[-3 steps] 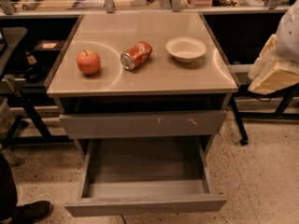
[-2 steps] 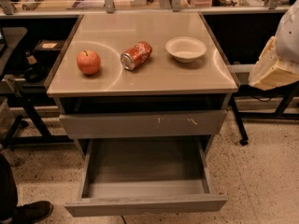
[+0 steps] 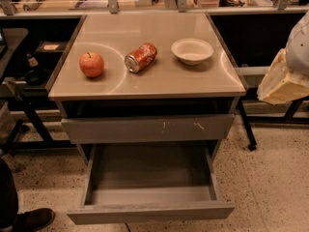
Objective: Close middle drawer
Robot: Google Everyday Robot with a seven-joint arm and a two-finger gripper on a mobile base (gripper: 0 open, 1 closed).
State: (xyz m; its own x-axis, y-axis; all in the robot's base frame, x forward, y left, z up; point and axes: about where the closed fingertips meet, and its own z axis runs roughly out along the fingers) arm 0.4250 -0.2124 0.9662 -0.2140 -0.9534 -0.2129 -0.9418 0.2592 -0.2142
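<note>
The middle drawer [image 3: 150,211] is pulled far out at the bottom of the view. Its plain grey front faces me and its grey box interior [image 3: 149,170] is bare. Above it sits the grey drawer front with white scratch marks [image 3: 147,128], pushed in. The lowest drawer is hidden under the open one. My gripper is in view. It shows white and cream at the right edge, level with the cabinet top and well apart from the drawer.
On the cabinet top [image 3: 145,79] lie a red apple [image 3: 91,64], a red can on its side [image 3: 141,57] and a white bowl [image 3: 192,50]. Dark desks stand on both sides. A shoe [image 3: 34,219] is on the floor at the lower left.
</note>
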